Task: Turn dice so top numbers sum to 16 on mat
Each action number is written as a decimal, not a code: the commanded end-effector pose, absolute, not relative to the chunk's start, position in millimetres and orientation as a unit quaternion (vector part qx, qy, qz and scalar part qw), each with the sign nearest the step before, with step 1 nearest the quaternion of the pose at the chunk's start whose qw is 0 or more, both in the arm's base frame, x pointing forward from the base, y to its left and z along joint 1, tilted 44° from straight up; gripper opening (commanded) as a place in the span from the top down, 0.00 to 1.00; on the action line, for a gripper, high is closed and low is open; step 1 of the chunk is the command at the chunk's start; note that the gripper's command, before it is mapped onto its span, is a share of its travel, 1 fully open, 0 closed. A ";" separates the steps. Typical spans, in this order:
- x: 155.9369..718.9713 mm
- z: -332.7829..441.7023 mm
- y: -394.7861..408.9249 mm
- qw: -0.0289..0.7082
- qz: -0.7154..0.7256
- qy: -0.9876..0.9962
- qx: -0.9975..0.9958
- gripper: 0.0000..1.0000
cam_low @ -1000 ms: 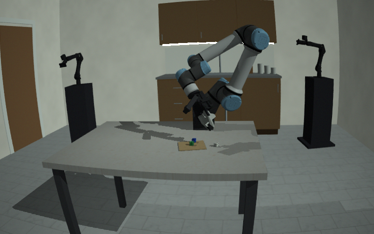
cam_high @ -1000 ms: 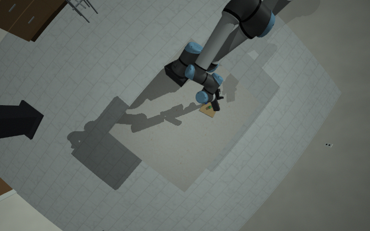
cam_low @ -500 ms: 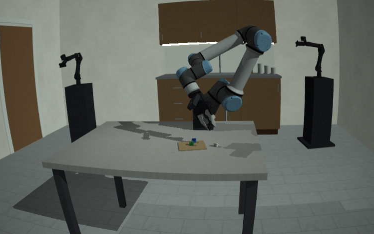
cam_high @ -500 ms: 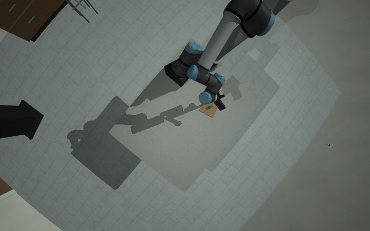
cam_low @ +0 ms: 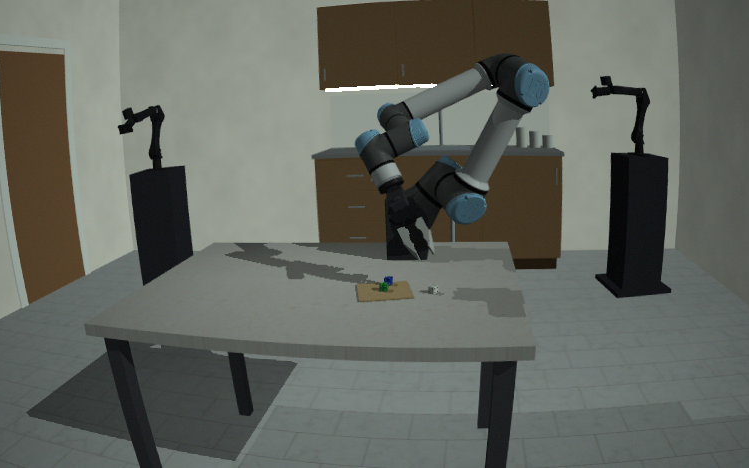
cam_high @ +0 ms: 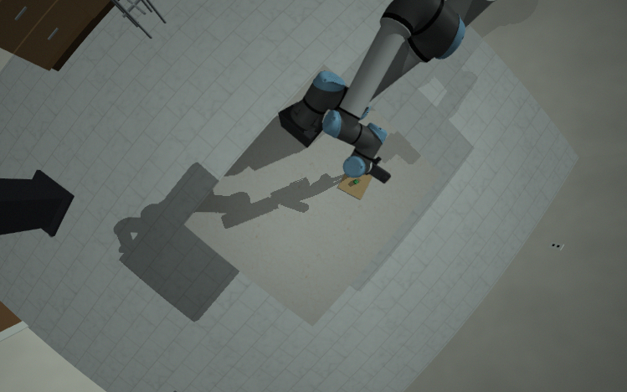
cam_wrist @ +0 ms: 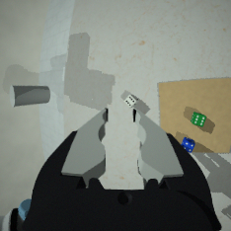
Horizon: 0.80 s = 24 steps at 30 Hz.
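The white die (cam_low: 433, 289) (cam_wrist: 130, 101) lies on the table beside the mat (cam_high: 360, 194) (cam_low: 368, 295) (cam_wrist: 170, 109), with several dark pips showing. The green die (cam_high: 356, 182) (cam_low: 383, 286) (cam_wrist: 198, 119) sits on the mat, showing a face with several white pips. The blue die (cam_low: 388, 280) (cam_wrist: 188, 144) is at the mat's back edge; whether it is fully on is unclear. My gripper (cam_low: 425, 256) (cam_wrist: 120, 109) is partly open and empty, above the table behind the dice. In the wrist view the white die appears just beyond the fingertips. The top view hides the white and blue dice.
The table (cam_high: 300, 272) (cam_low: 307, 325) extends around the mat. The arm's base stands at the table's back edge. Shadows of the arm fall across the table. Two black pedestals (cam_low: 161, 215) (cam_low: 637, 221) with small arms stand away from the table.
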State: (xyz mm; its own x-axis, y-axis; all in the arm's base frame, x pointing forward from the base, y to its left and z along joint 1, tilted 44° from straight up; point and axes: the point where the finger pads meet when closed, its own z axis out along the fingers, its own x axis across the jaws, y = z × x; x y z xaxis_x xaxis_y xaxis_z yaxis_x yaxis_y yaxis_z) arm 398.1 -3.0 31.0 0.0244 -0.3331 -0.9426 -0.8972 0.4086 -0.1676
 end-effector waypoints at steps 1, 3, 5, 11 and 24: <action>398.7 32.9 -2.6 0.546 0.232 0.614 -0.521 0.79; 398.8 34.1 -2.0 0.549 0.212 0.593 -0.550 0.79; 398.9 34.9 -1.5 0.551 0.199 0.578 -0.568 0.79; 399.0 37.4 -0.1 0.556 0.158 0.529 -0.621 0.79; 398.5 42.0 3.0 0.555 0.076 0.417 -0.715 0.79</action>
